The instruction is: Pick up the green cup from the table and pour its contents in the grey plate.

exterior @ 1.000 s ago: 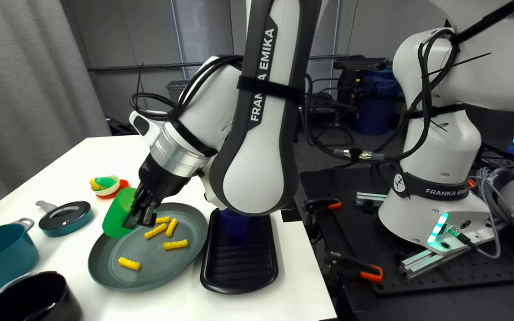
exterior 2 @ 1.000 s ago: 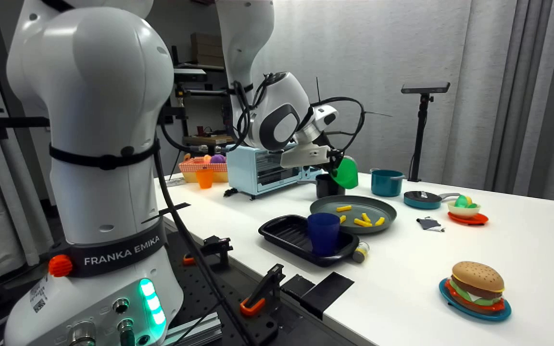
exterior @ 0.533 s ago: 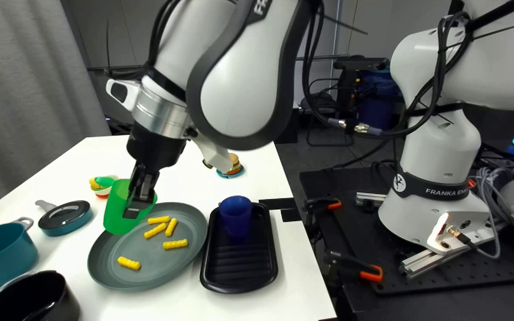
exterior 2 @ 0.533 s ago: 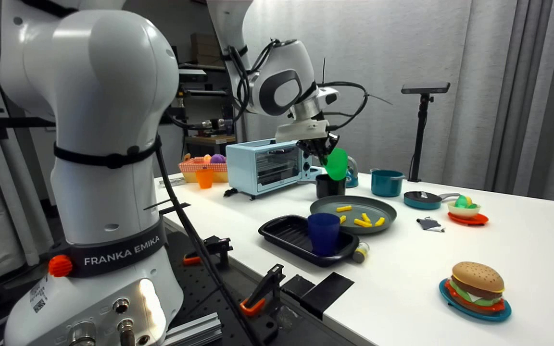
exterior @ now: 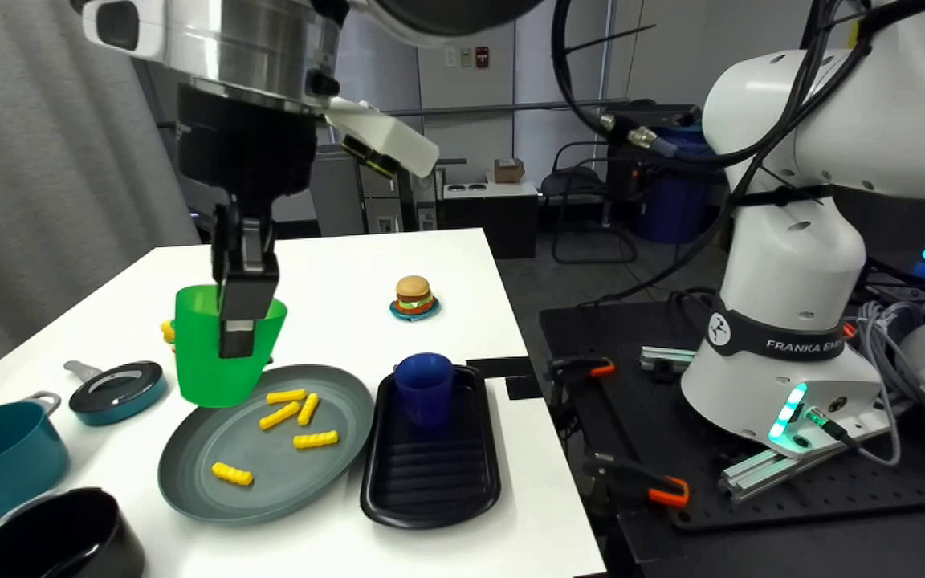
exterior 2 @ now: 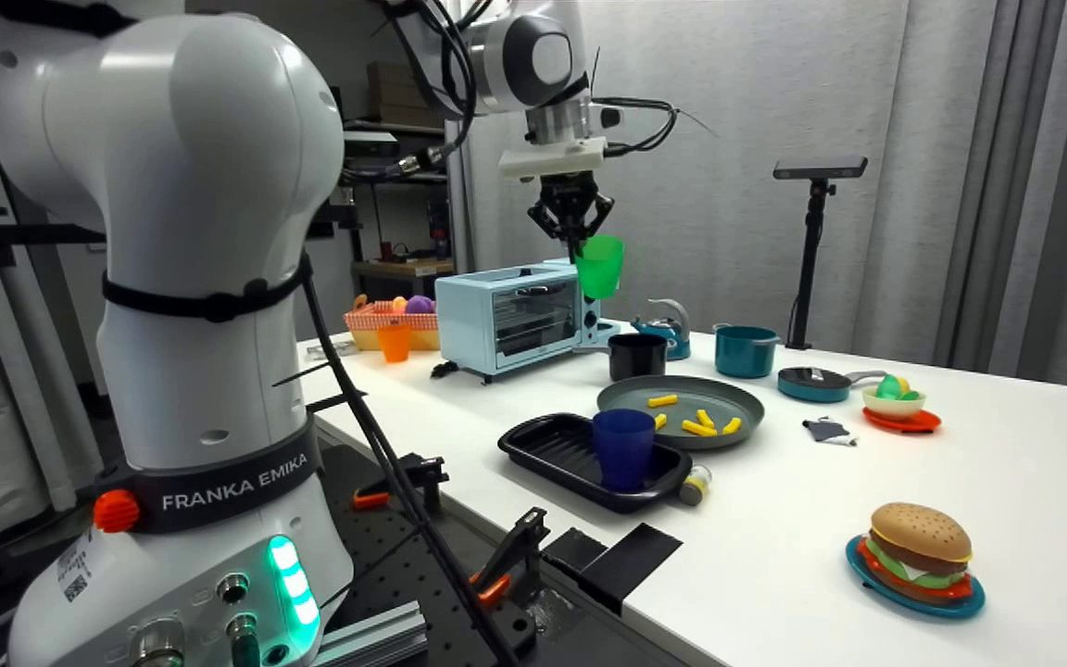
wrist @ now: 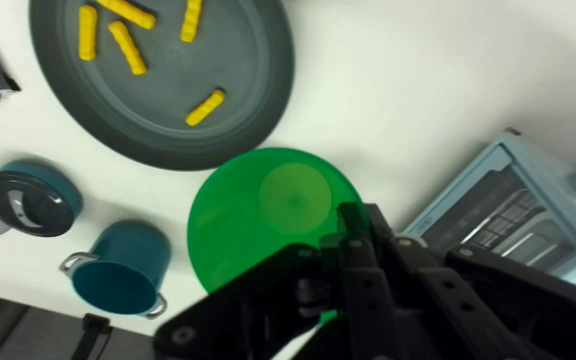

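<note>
The green cup (exterior: 204, 361) hangs nearly upright in the air, mouth up, in both exterior views. My gripper (wrist: 363, 215) is shut on its wall, one finger inside the rim and the other outside. Looking into the cup (wrist: 238, 215) from the wrist, I see only its bare bottom. The grey plate (exterior: 270, 478) rests on the white table (exterior 2: 774, 519), lower than the cup. Several yellow pieces, its contents (wrist: 205, 107), lie scattered on the plate. In the wrist view the cup appears just past the plate's rim (wrist: 168, 155).
Beside the plate is a black tray (exterior: 430, 490) holding a blue cup (exterior 2: 623, 449). A black pot (exterior 2: 637, 357), a teal pot (exterior 2: 745, 352), a lidded pan (exterior 2: 813, 384) and a light-blue toaster oven (exterior 2: 508, 322) stand around it. A toy burger (exterior 2: 918, 556) sits farther off.
My gripper has risen with the green cup and turned it from strongly tilted to nearly upright. The yellow pieces on the plate have stayed where they were.
</note>
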### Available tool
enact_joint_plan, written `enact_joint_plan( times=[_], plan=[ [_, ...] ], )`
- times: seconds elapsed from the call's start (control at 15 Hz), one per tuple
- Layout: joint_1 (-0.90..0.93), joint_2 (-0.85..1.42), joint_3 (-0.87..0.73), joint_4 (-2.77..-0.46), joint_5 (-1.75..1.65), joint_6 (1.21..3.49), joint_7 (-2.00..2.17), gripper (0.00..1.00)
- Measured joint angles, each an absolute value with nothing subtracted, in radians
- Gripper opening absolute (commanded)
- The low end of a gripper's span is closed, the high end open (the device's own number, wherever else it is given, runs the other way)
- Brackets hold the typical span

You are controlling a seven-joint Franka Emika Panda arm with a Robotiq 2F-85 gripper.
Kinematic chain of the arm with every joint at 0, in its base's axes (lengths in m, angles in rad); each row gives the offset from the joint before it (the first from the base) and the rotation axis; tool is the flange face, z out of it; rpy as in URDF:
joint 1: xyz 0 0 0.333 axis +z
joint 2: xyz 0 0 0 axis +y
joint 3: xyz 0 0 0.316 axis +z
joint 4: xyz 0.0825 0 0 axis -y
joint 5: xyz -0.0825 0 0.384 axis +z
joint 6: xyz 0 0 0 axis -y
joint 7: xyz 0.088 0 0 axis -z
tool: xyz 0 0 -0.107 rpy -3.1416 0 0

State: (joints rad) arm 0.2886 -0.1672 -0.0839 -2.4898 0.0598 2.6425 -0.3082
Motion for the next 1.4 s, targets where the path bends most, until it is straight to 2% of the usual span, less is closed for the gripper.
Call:
enact_joint_plan(
  times=[0.33, 1.4],
  plan=[
    [0.283, -0.179, 0.004, -2.433, 0.108, 2.452, -0.311, 0.01],
    [0.204, 0.110, 0.090, -2.394, 0.108, 2.510, -0.326, 0.01]
  ],
)
